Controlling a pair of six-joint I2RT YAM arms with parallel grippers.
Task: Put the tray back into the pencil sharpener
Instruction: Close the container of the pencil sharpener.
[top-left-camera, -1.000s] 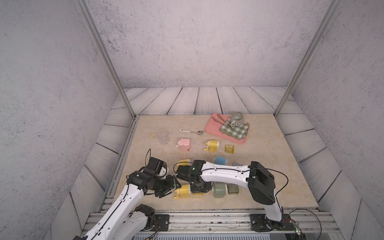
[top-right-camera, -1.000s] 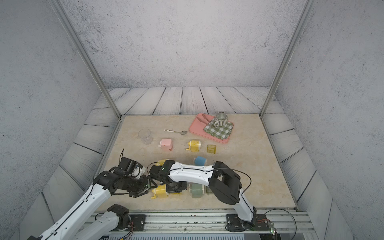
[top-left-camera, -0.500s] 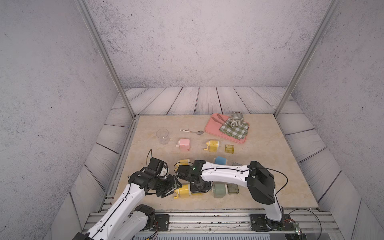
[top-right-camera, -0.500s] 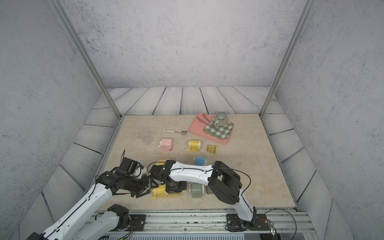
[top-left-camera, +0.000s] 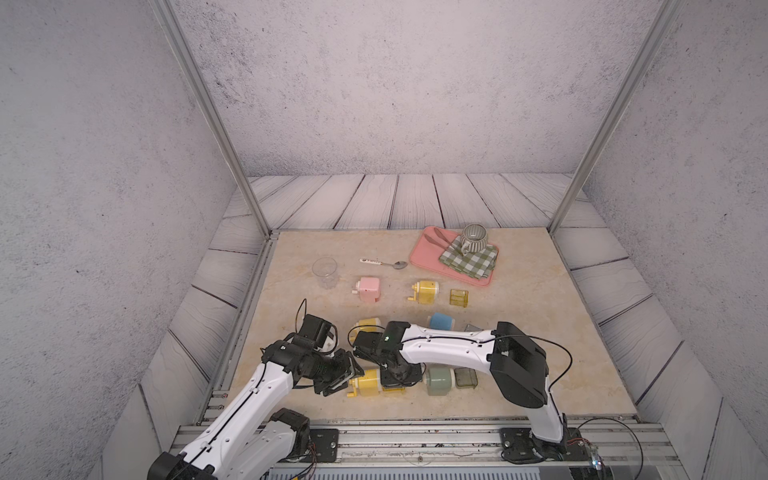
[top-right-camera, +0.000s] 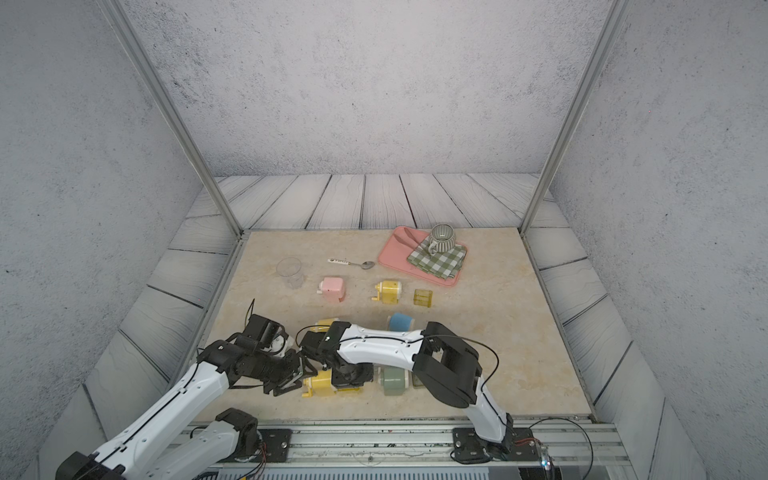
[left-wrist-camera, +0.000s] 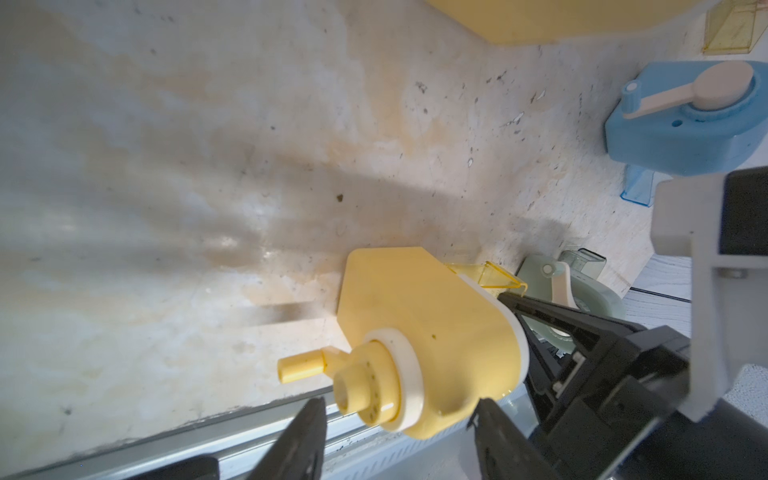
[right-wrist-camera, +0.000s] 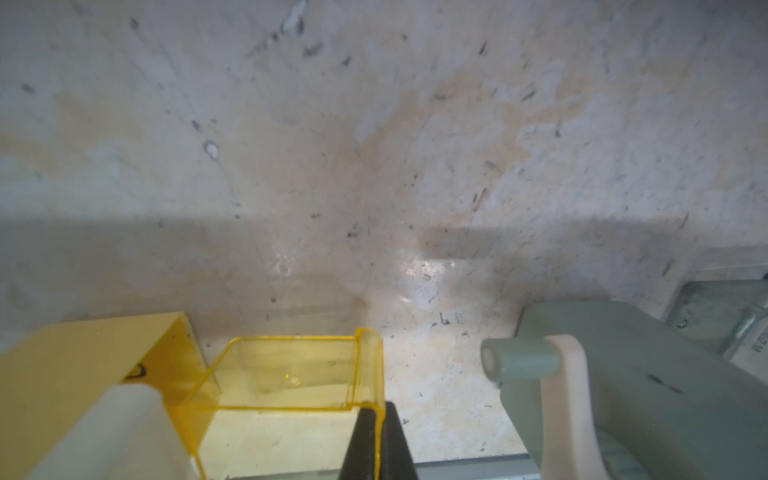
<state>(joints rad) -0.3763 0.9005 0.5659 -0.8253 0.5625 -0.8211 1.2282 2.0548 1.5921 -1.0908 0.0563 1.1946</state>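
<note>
In both top views: yellow sharpener (top-left-camera: 368, 382) upright, left gripper (top-left-camera: 343, 376) at its crank end, right gripper (top-left-camera: 395, 380) at its opposite end.

Left wrist: jaws apart, straddling the sharpener's crank end, gap visible on one side.

Right wrist: fingers (right-wrist-camera: 374, 440) pinched tight on the tray (right-wrist-camera: 291, 374) front wall. Tray sits at the sharpener's slot mouth, mostly outside. Green sharpener (right-wrist-camera: 623, 374) is just past the tray.

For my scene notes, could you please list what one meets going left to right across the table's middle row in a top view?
clear cup → pink pencil sharpener → yellow pencil sharpener → loose yellow tray
</note>
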